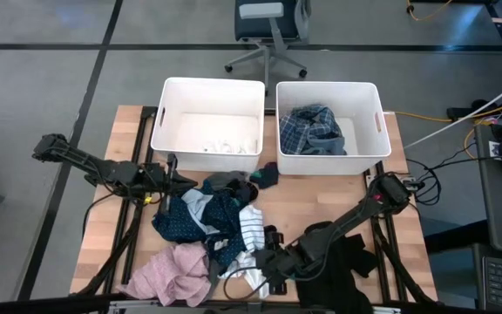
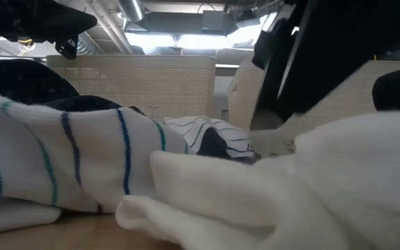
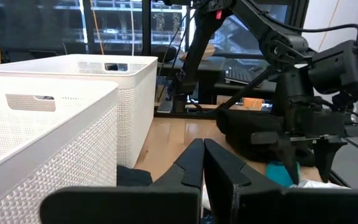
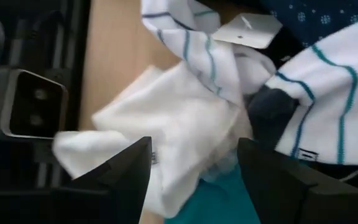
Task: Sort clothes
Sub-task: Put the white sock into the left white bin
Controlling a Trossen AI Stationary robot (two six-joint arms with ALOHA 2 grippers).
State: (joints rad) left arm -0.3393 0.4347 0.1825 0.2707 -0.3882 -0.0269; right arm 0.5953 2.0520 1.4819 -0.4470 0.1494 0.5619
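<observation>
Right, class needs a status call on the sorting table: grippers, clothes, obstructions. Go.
Left gripper shut, empty, beside clothes pile. Right gripper open, above white garment, no grip. Plaid garment in right tub. Nothing blocking.

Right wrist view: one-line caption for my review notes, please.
Right tool open above a white garment beside a teal-striped white garment on the wooden table.
</observation>
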